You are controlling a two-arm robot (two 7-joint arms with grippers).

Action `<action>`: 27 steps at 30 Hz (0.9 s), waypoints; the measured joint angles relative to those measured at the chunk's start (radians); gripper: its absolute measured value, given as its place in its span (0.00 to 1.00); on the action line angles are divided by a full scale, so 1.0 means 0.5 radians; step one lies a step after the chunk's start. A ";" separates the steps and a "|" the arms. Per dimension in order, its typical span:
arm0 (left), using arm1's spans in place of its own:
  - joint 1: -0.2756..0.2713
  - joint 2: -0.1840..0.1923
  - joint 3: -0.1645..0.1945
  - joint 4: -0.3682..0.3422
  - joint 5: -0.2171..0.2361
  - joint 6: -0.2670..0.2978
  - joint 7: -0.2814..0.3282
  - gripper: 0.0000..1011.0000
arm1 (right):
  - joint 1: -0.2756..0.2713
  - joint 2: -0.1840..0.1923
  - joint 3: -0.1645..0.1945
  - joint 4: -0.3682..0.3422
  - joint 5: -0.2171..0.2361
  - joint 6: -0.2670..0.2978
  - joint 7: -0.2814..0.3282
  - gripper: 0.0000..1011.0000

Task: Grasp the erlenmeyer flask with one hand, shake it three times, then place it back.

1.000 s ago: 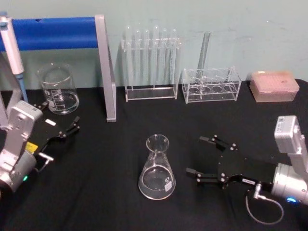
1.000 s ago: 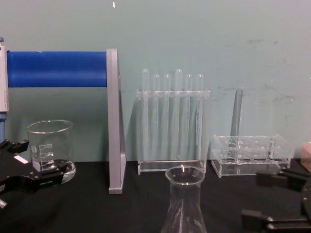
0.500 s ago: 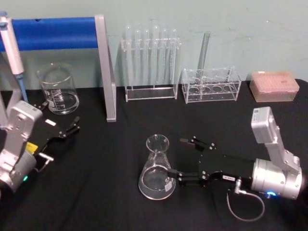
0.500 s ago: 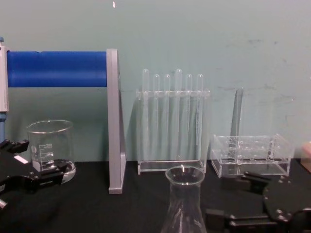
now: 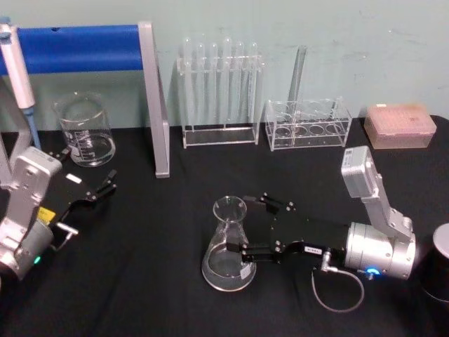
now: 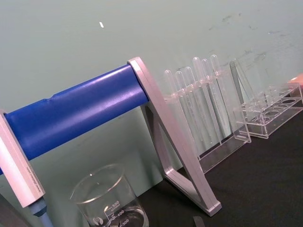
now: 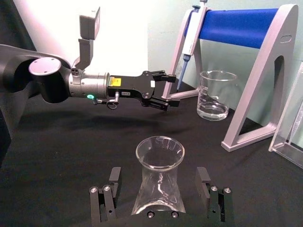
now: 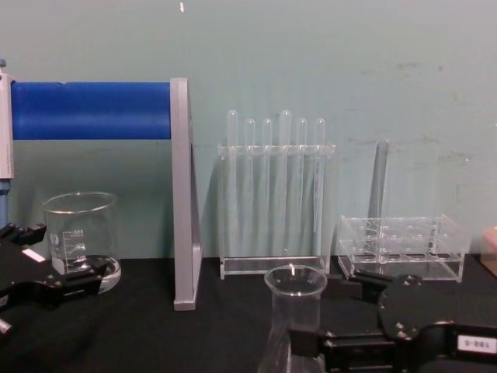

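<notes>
Bracketing the upright erlenmeyer flask at mid-surface, the right end effector stands open, jaws clear either side. Next: close squarely, then lift. Left end effector idles open, far left.

The clear glass conical erlenmeyer flask stands mid-front on the black table, between the black right gripper's spread fingers, possibly touching one. Behind it stands the clear test-tube rack. Far left, the straight-sided glass beaker sits behind the black left gripper.
</notes>
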 joint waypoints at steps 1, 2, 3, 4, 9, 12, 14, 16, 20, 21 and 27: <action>0.000 0.000 0.000 0.000 0.000 0.000 0.000 0.99 | 0.007 -0.006 -0.004 0.007 -0.001 0.000 0.000 0.99; 0.000 0.000 0.000 0.000 0.000 0.000 0.000 0.99 | 0.013 -0.011 -0.009 0.014 -0.003 -0.001 0.000 0.99; 0.000 0.000 0.000 0.000 0.000 0.000 0.000 0.99 | 0.019 -0.016 -0.013 0.021 -0.004 -0.001 0.000 0.99; 0.000 0.000 0.000 0.000 0.000 0.000 0.000 0.99 | 0.031 -0.025 -0.021 0.034 -0.006 -0.002 0.000 0.99; 0.000 0.000 0.000 0.000 0.000 0.000 0.000 0.99 | 0.061 -0.048 -0.045 0.066 -0.014 -0.011 0.008 0.99; 0.000 0.000 0.000 0.000 0.000 0.000 0.000 0.99 | 0.071 -0.056 -0.052 0.077 -0.016 -0.014 0.009 0.99; 0.000 0.000 0.000 0.000 0.000 0.000 0.000 0.99 | 0.080 -0.062 -0.058 0.086 -0.017 -0.017 0.010 0.99; 0.000 0.000 0.000 0.000 0.000 0.000 0.000 0.99 | 0.088 -0.068 -0.063 0.095 -0.019 -0.017 0.010 0.99; 0.000 0.000 0.000 0.000 0.000 0.000 0.000 0.99 | 0.098 -0.073 -0.070 0.104 -0.021 -0.016 0.010 0.99; 0.000 0.000 0.000 0.000 0.000 0.000 0.000 0.99 | 0.101 -0.073 -0.072 0.106 -0.023 -0.016 0.010 0.99; 0.000 0.000 0.000 0.000 0.000 0.000 0.000 0.99 | 0.107 -0.073 -0.081 0.109 -0.037 -0.010 0.004 0.99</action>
